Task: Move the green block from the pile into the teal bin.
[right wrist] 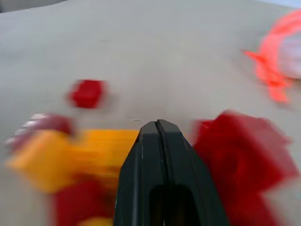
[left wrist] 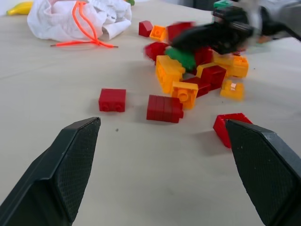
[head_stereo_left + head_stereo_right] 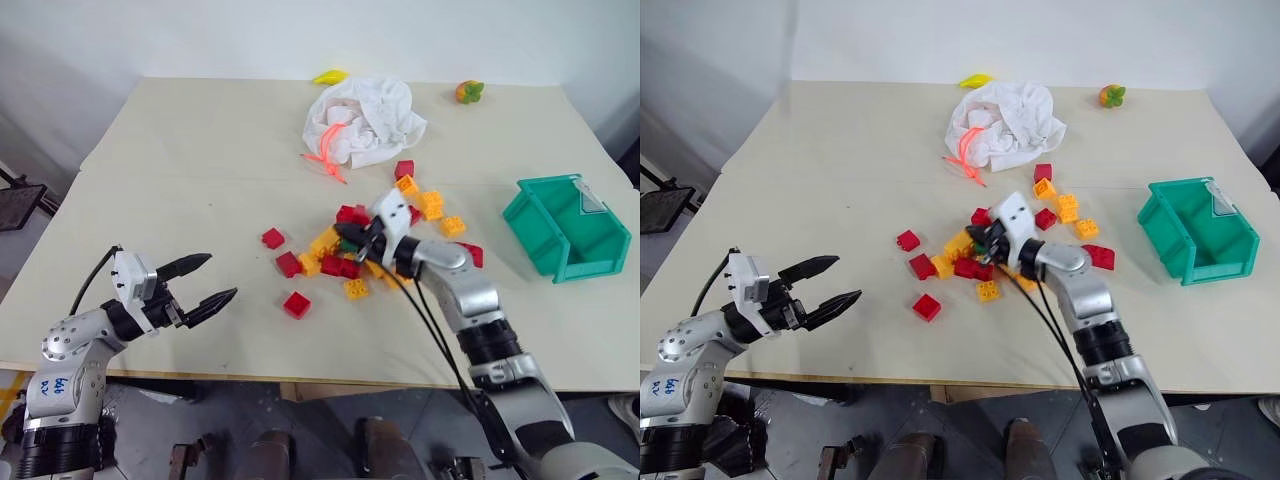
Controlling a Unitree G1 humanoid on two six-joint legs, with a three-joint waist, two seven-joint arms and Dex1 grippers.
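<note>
Teal bin: the teal plastic rectangular storage bin [image 3: 563, 227] with sloped sides stood at the right side of the surface, well apart from the bricks; no brick showed in the part of its inside that was visible.
White bag: a crumpled white cloth bag [image 3: 364, 120] with an orange drawstring lay beyond the bricks; what it held could not be told.
Pile: the loose scatter of small red and yellow studded plastic bricks [image 3: 350, 265] lay near the middle.
Green block: the small dark-green studded plastic brick [image 2: 182, 58] sat among the red and yellow bricks in the pile, just beside the right end effector's tip.
Right end effector [image 3: 987, 238]: fingers pressed together, empty, over the pile.
Left end effector [image 3: 208, 283]: fingers spread wide, empty, hovering over bare surface to the left of the pile.
Surface: a pale beige tabletop [image 3: 200, 150]; a yellow toy fruit [image 3: 330, 76] and an orange toy fruit [image 3: 469, 92] lay near its far edge.
Room: a plain white wall [image 3: 300, 35] stood behind.
</note>
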